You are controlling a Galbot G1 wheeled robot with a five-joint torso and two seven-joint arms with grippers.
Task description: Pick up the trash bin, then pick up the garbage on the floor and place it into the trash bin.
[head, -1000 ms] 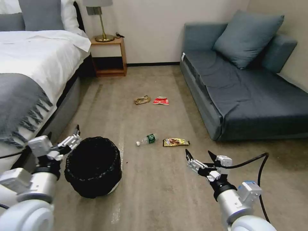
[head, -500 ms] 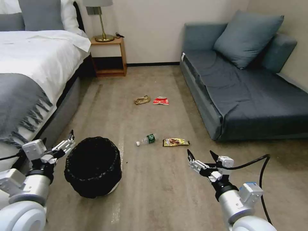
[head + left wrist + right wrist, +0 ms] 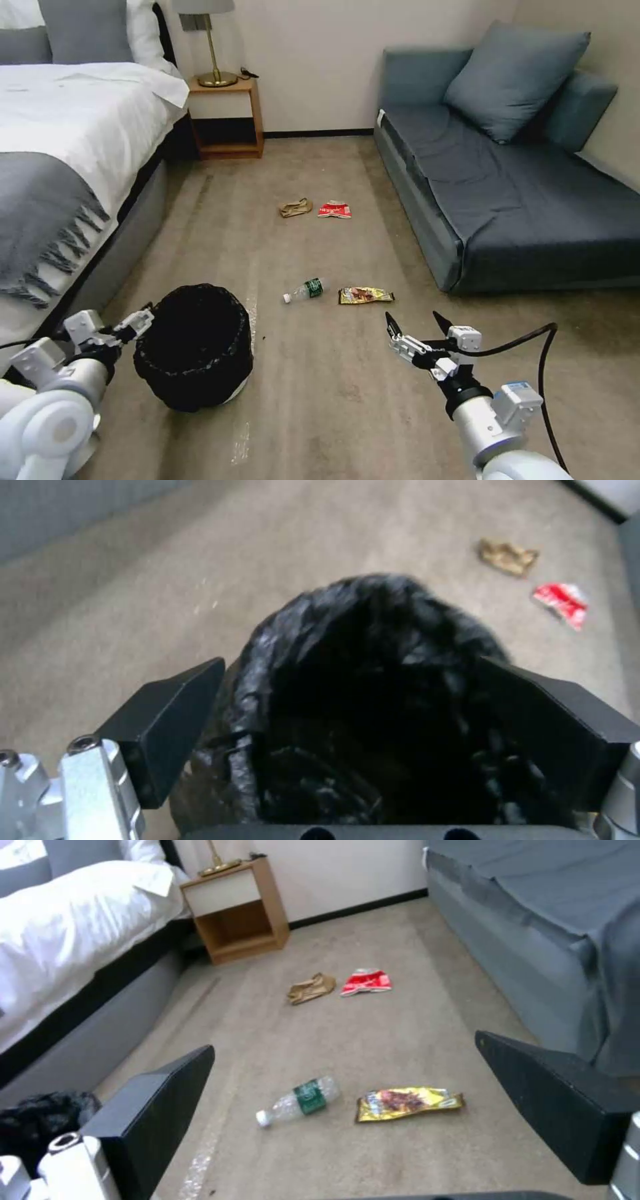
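Since a second ago my left pincer has dropped lower and nearer the robot, from up by the bed to the left rim of the bin; the right pincer has barely shifted.

By my reading the task has hardly begun. The bin stands on the floor, not yet lifted, and all four pieces of garbage lie loose: the bottle and the wrapper just beside each other ahead of the right arm, the paper wad and the red packet farther off, between bed and sofa.

In the left wrist view the left pincer's fingers are spread wide, with the bin's bagged mouth between them; whether they touch the bag I cannot tell. Nothing is gripped. The right pincer hangs above the floor, jaws wide apart and empty, aimed toward the bottle and wrapper.
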